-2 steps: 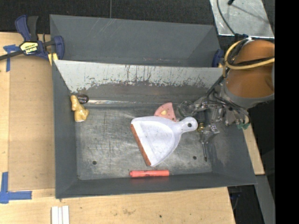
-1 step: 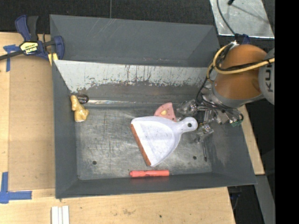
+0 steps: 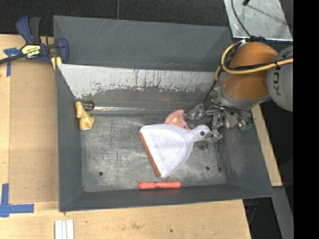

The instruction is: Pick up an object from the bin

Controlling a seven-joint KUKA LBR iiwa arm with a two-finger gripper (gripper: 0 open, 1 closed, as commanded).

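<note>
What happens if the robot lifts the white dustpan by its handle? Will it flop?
The dustpan looks like hard plastic, so it probably stays stiff. Its wide scoop sits far from the short handle, so it would likely tip downward. It seems thin and hollow, so probably light.

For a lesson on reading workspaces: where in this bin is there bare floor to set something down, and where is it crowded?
The widest bare floor lies left of the white dustpan, between the yellow figure and the red stick. A smaller patch is the front right corner. Crowded: back right, where gripper, dustpan handle and pink thing sit close.
</note>
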